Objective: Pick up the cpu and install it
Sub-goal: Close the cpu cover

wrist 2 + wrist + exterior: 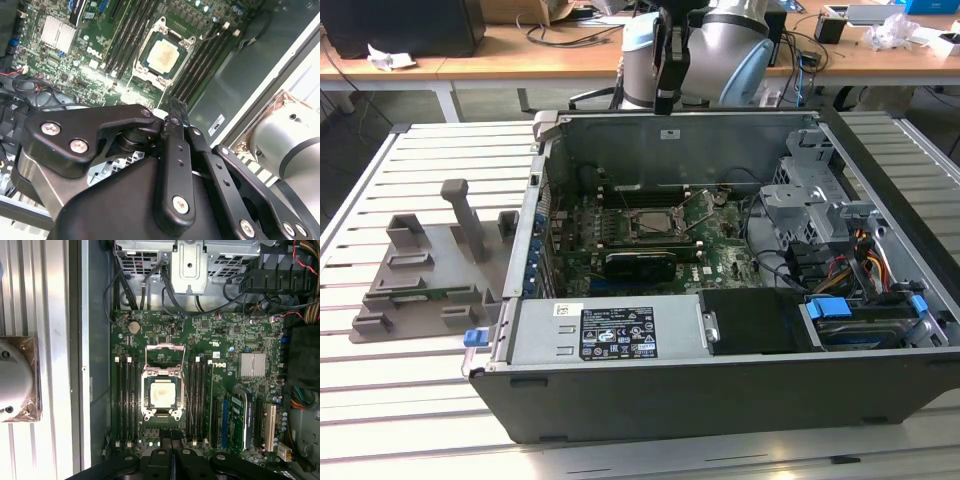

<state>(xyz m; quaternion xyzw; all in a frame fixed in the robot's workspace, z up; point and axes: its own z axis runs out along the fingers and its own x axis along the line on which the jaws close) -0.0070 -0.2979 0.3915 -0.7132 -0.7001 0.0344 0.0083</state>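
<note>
An open computer case (pixel 720 390) lies on a slatted metal table (pixel 410 420). Just beside it, toward the table's edge on the exterior view's left, sits a grey plastic plate (pixel 420 285) with posts. Inside the case, the cpu (pixel 162 393) lies flat in its socket (pixel 146 390) near the middle of the green circuit board (pixel 225 340). Above the case's far wall hangs 1 black gripper (pixel 665 106), its 2 fingers pressed together, holding nothing.
</note>
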